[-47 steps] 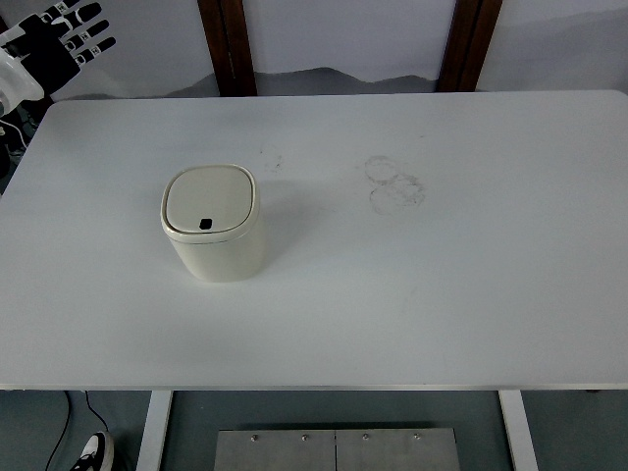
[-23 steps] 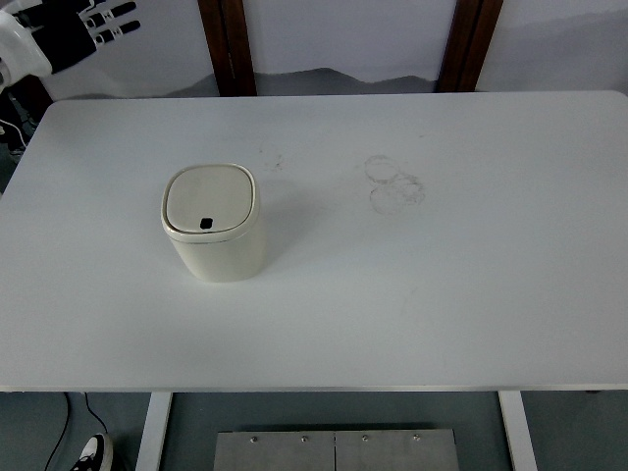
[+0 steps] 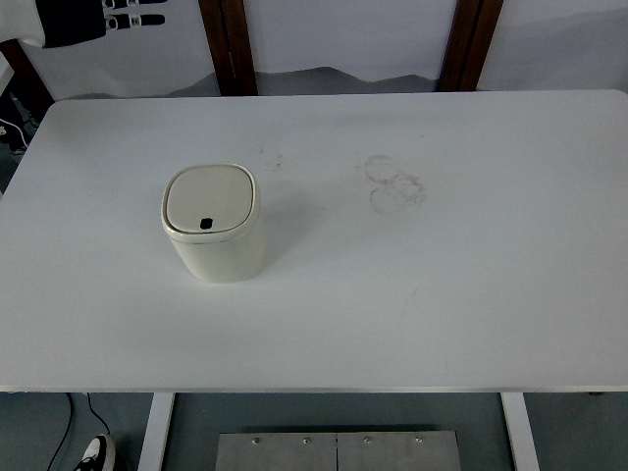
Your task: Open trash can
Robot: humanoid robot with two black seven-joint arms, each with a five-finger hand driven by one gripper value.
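Top view: the trash can point(image 3: 213, 223), lid closed, stands left of centre on the white counter point(image 3: 442, 285). The left hand point(image 3: 98, 18) hovers beyond the far-left corner, fingers point(image 3: 137, 19) apart, empty. Risk: an off-centre press could tip the can.

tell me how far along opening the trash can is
Nothing looks done yet: the trash can stands on the table with its lid closed. The left hand is at the top left, beyond the table's far edge, touching nothing. Reaching and opening remain.
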